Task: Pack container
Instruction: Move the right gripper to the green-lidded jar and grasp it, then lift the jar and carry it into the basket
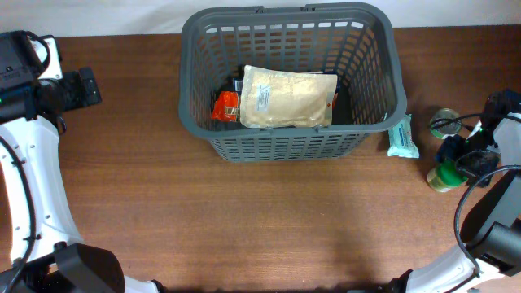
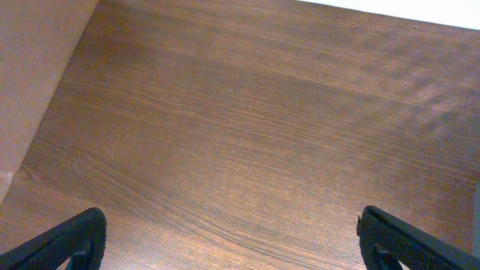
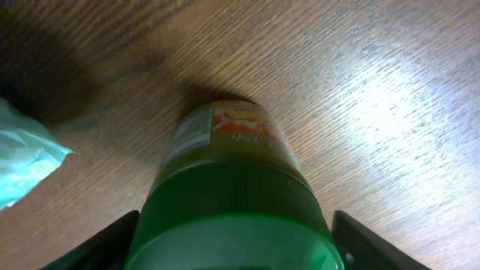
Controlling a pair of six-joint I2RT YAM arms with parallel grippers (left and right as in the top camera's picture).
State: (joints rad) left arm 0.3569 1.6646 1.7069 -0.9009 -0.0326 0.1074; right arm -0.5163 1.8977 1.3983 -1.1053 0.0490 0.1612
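The container, a dark grey slotted basket [image 1: 285, 146], stands at the table's back middle. Inside lie a tan pouch [image 1: 289, 96] and an orange packet [image 1: 225, 106]. My right gripper [image 1: 466, 161] is at the right edge, open, its fingers [image 3: 232, 241] on either side of the green lid of a jar [image 3: 225, 165] that stands upright on the table [image 1: 442, 176]. A small gap shows at the right finger. My left gripper [image 1: 85, 88] is open and empty over bare wood at the far left [image 2: 232, 236].
A teal packet [image 1: 402, 137] lies just right of the basket, its corner showing in the right wrist view [image 3: 22, 161]. A small round tin can [image 1: 445, 122] stands behind the jar.
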